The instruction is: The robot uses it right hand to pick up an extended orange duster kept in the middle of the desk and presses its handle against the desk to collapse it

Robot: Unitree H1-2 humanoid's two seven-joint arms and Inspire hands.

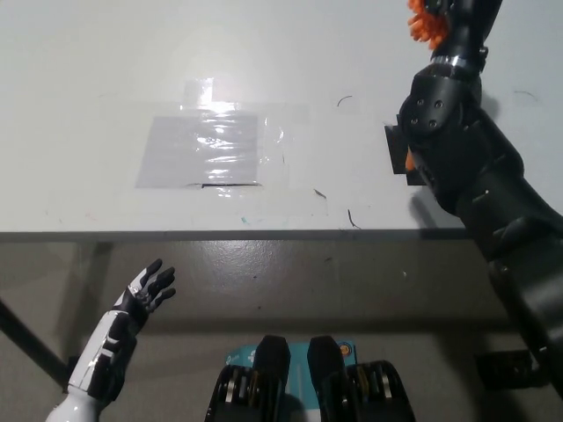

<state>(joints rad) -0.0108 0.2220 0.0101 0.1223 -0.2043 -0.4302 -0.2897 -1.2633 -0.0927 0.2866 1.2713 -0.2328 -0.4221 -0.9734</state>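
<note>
Moving the duster high up at the desk's right side

The desk spreads white below me. My black right arm hides nearly all the orange duster, so my right hand's grip can't be told; my white left hand idles, fingers spread, below the desk's edge.

White desk top: smooth, matt, faint scuffs + pen marks. Clear plastic sheet taped flat on desk: glossy, wrinkled, strong glare. Orange fluffy duster head: soft, fibrous, matt. Black right arm: hard plastic shell, semi-gloss, w/ small metal screws. White left hand: smooth plastic, black fingers. Grey floor: smooth, slight sheen.
</note>
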